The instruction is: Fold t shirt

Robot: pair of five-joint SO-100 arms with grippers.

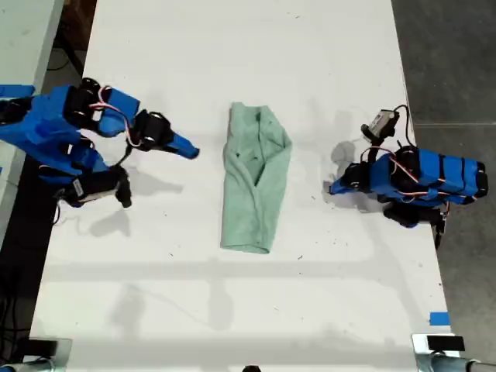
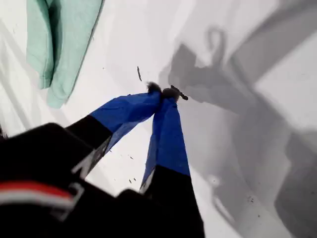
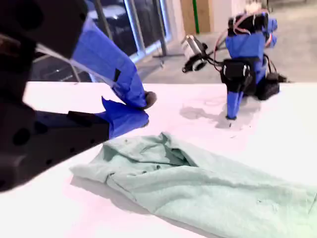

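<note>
Spreading across nearly the whole exterior view, the white surface carries everything we can see, with dark floor along both of its sides. On it, about midway between the two arms, lies the t shirt, pale mint-green and already folded into a long narrow strip, rumpled at the end toward the top of the exterior view and flat at the other. My first gripper sits at the exterior view's right, its arm low over the surface and pointing toward the t shirt; in the first wrist view its blue fingers meet at the tips on the bare surface, holding nothing, with the cloth off to one side. My second gripper is at the exterior view's left, raised a little and aimed at the t shirt without touching it; in the second wrist view its blue fingers stand nearly together above the rumpled end, empty. A small strip of blue tape marks the surface near the exterior view's lower right corner.
</note>
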